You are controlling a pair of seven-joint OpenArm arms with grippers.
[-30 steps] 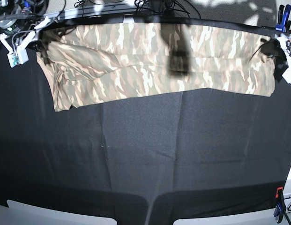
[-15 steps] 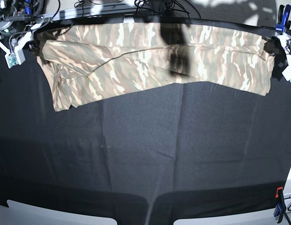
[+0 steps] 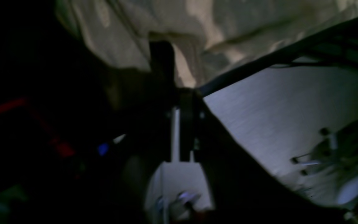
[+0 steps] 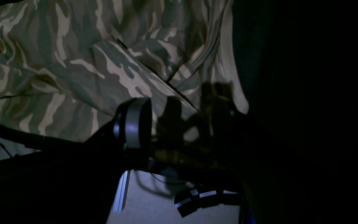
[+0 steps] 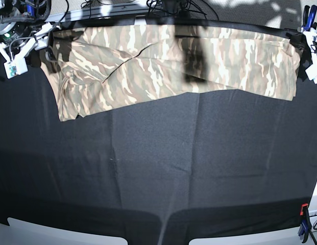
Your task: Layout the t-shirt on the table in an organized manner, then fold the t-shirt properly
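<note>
The shirt (image 5: 168,64) is lying in a long band across the far edge of the desk (image 5: 158,168), from about 10 o'clock to 2 o'clock in the base view, with a sleeve flap hanging down at 9 o'clock. It is sitting stretched out wide, which suits a garment being laid flat before folding; that is a judgement, not an observed fact. The right gripper (image 5: 38,38) is sitting at the shirt's 10 o'clock corner, the left gripper (image 5: 303,43) at its 2 o'clock corner, each at an end of the cloth. In the right wrist view, the gripper (image 4: 179,124) is showing as a dark silhouette over camouflage fabric; its fingers are apart, not pinching cloth. The left wrist view is blurred and dim: the gripper (image 3: 172,84) is lying against pale fabric, with its fingers closed. A dark shadow is crossing the shirt's middle, obscuring any creases there.
</note>
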